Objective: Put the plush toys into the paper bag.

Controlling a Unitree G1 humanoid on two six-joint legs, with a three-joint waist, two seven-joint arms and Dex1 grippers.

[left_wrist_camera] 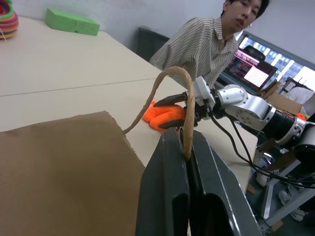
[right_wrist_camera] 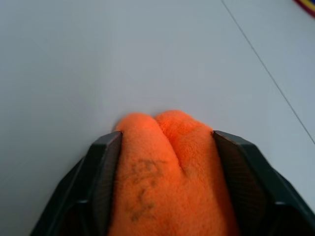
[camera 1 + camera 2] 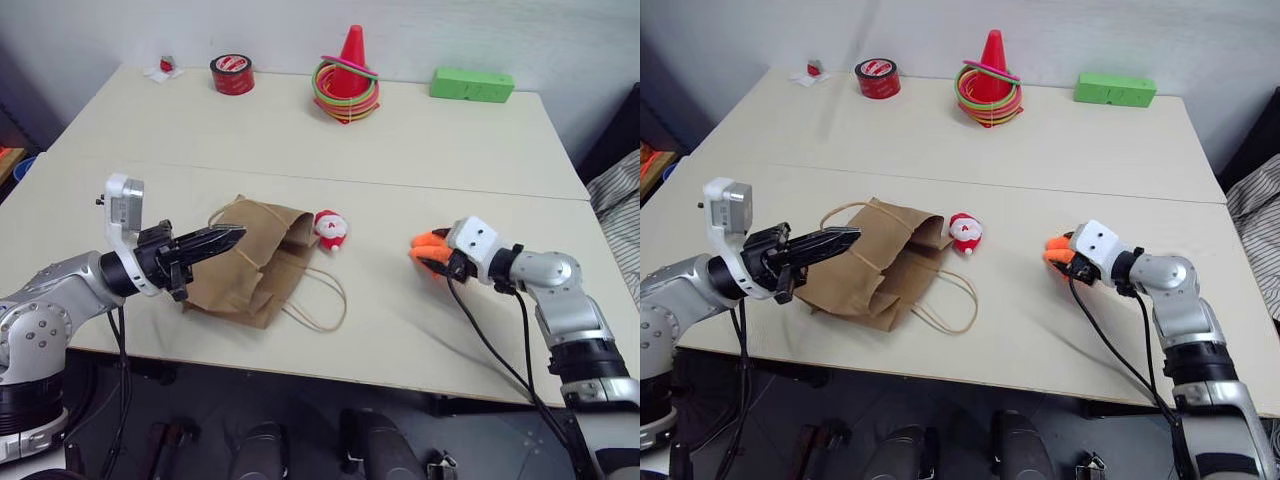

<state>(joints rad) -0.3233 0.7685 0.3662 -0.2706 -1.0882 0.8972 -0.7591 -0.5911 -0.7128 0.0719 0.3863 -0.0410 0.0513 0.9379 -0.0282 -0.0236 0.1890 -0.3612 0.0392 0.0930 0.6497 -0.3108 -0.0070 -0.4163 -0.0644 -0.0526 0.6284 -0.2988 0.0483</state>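
The brown paper bag [image 3: 255, 270] lies flat on the table, one cord handle loop spread toward the front edge. My left gripper [image 3: 235, 237] is shut on the bag's other cord handle [image 1: 172, 73], holding it up over the bag. The red-and-white Santa plush toy [image 3: 329, 229] lies just right of the bag's mouth. Further right, the orange plush toy [image 3: 422, 242] rests on the table with my right gripper [image 3: 432, 256] closing around it. In the right wrist view both black fingers [image 2: 103, 182] press against the sides of the orange plush [image 2: 167, 167].
Along the table's far side stand a red tape roll [image 3: 231, 74], a red cone with coloured rings [image 3: 347, 78], a green block [image 3: 471, 84] and a small red-and-white item [image 3: 165, 67]. A person in a striped shirt [image 1: 206, 44] sits beyond the table's right end.
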